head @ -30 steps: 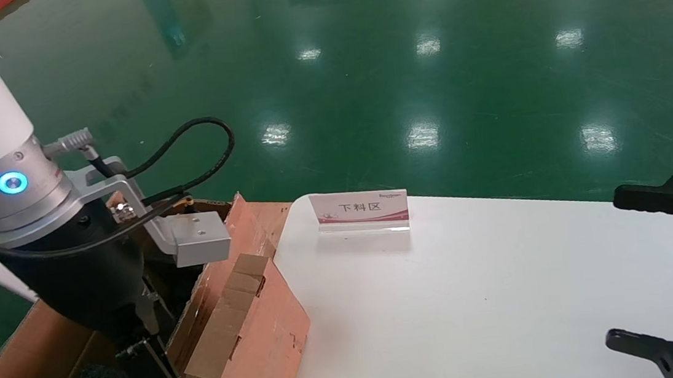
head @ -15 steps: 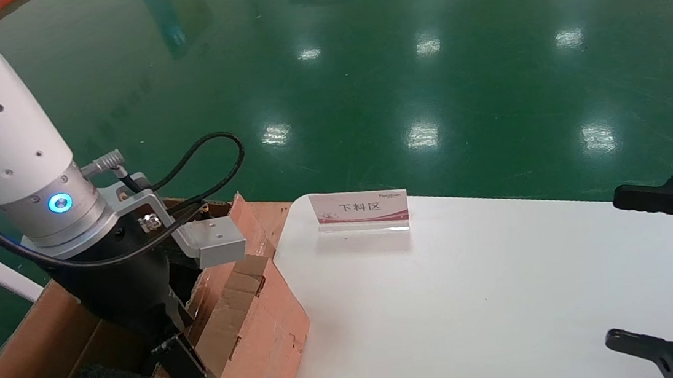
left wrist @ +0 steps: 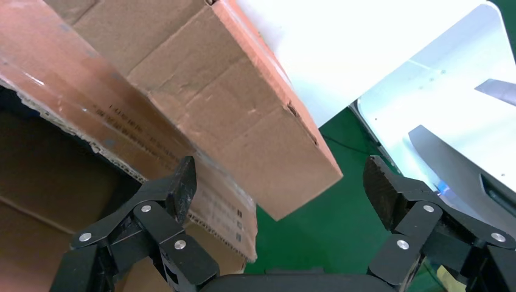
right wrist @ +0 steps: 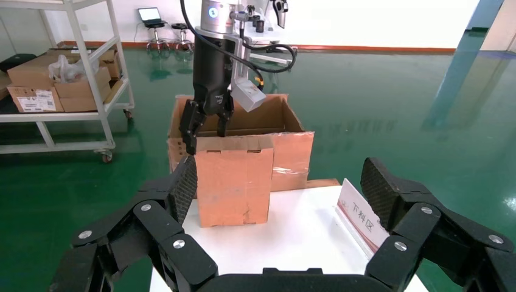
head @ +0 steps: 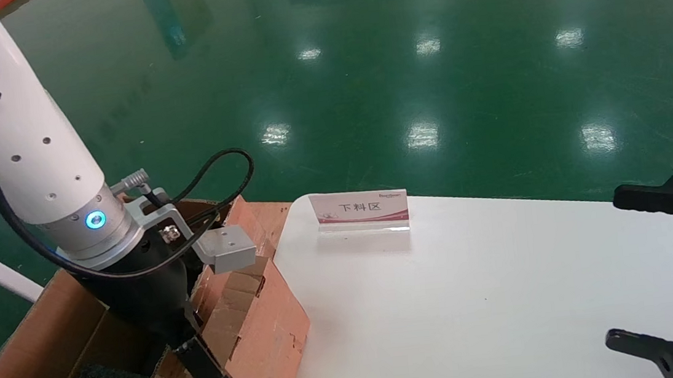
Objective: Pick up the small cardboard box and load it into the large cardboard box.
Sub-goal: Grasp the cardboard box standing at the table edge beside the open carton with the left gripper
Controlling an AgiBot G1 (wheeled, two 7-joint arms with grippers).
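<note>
The small cardboard box stood at the bench edge, touching the large cardboard box. The left hand, spread wide, straddled its top (nearer arm); the right hand waited open, well apart.

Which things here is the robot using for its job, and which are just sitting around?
For the job:
- small cardboard box
- large cardboard box
- left hand, open above the small box

Just sitting around:
- sign card
- white table
- right hand, open, parked
- shelf cart
</note>
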